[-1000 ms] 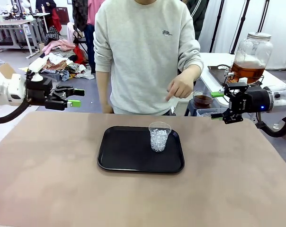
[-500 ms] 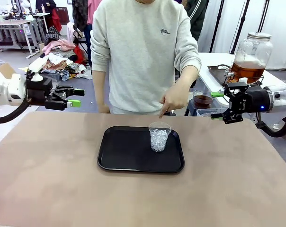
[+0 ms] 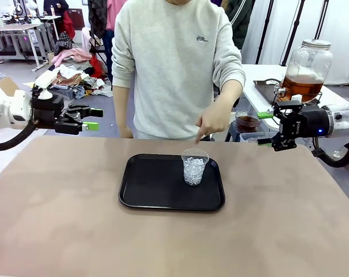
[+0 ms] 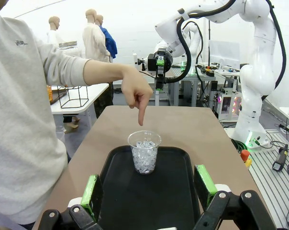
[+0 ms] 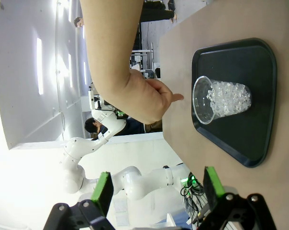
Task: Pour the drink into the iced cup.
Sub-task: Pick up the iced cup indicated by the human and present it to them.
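My right claw [image 3: 266, 128] hangs open with nothing in it, above the far right edge of the table [image 3: 76, 231], its fingers aimed inward toward the middle. My left claw [image 3: 92, 119] is open and empty too, held off the far left corner and aimed inward the same way.

Between them sits the cup [image 3: 195, 167], upright and packed with ice, on the far right part of a black tray [image 3: 145, 184]. It lies straight ahead of both claws and somewhat nearer the right one. The person's hand [image 3: 212, 121] hovers just beyond it, with one finger pointing down at its rim.

The drink [image 3: 301, 88] is not on my table. It fills the lower part of a big lidded glass jar [image 3: 306, 69], which stands upright on a white side table past the far right corner. That puts it behind my right claw and a little above it, on the wrist side rather than the fingertip side, and well apart from my left claw. I judge that the right arm should fetch it, and it would have to swing round to face the jar first.
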`<action>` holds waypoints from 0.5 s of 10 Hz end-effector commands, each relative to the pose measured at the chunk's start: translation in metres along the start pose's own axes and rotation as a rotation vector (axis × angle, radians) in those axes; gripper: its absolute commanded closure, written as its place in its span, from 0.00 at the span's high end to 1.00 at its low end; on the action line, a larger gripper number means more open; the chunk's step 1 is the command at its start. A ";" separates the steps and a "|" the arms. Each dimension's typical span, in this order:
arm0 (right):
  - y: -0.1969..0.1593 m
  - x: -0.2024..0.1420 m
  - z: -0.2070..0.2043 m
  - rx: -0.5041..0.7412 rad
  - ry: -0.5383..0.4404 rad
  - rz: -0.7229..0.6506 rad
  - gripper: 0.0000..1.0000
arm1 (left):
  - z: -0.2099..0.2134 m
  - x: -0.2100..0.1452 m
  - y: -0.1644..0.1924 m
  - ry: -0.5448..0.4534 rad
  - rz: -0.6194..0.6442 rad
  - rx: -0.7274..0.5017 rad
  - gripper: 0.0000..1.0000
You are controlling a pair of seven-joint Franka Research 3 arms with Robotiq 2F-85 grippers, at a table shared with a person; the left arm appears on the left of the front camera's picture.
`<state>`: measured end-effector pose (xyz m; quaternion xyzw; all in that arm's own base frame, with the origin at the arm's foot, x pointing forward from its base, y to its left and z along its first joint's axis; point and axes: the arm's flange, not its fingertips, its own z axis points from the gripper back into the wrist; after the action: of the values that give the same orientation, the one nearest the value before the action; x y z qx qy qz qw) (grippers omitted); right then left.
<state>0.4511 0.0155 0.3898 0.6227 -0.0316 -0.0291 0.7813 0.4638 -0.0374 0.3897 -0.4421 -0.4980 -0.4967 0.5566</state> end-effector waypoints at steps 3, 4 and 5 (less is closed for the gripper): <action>0.001 -0.001 0.000 0.004 -0.002 0.001 1.00 | 0.000 0.002 -0.001 0.001 -0.005 0.001 1.00; 0.001 -0.001 0.000 0.004 -0.002 0.001 1.00 | 0.000 0.002 -0.001 0.001 -0.005 0.001 1.00; 0.001 -0.001 0.000 0.004 -0.002 0.001 1.00 | 0.000 0.002 -0.001 0.001 -0.005 0.001 1.00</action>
<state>0.4511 0.0155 0.3898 0.6227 -0.0316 -0.0291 0.7813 0.4638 -0.0374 0.3897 -0.4421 -0.4980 -0.4967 0.5566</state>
